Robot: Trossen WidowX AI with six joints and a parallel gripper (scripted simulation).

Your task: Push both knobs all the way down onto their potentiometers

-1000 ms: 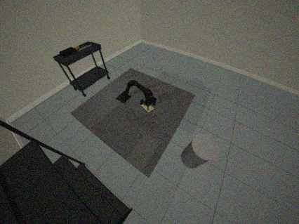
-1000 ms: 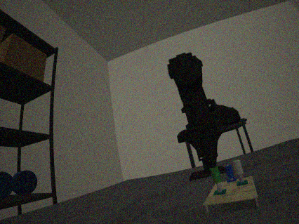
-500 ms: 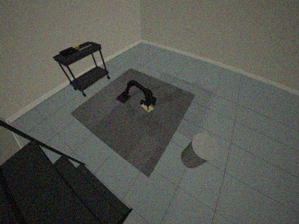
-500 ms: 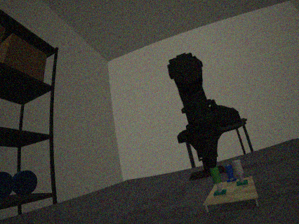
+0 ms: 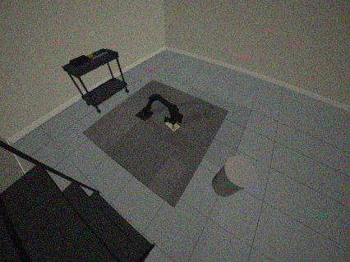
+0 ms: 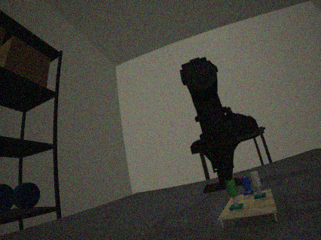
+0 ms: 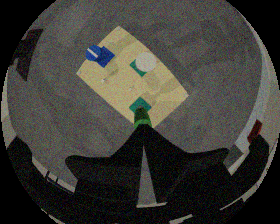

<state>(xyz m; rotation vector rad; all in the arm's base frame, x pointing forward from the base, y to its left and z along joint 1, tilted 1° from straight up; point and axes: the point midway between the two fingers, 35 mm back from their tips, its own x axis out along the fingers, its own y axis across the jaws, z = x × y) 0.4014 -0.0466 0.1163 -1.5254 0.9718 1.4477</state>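
The circuit board (image 5: 173,128) (image 6: 250,208) (image 7: 115,93) stands on short legs. A green knob (image 6: 230,188) (image 7: 142,116) sits high on its shaft, with a gap above its teal potentiometer (image 6: 236,207) (image 7: 139,104). A white knob (image 6: 255,182) (image 7: 146,62) stands over the other teal potentiometer (image 6: 260,195) (image 7: 136,66); its seating is unclear. A blue knob (image 6: 246,185) (image 7: 93,53) with a white line is at the blue potentiometer (image 7: 105,56). My gripper (image 6: 225,179) (image 7: 143,128) is shut and empty, its tips at the green knob's top; contact is unclear.
A grey bin (image 5: 230,176) and a black cart (image 5: 92,65) stand away from the arm. A shelf unit (image 6: 56,133) is at the left of the exterior view. The white and blue knobs rise from the board beyond the green one.
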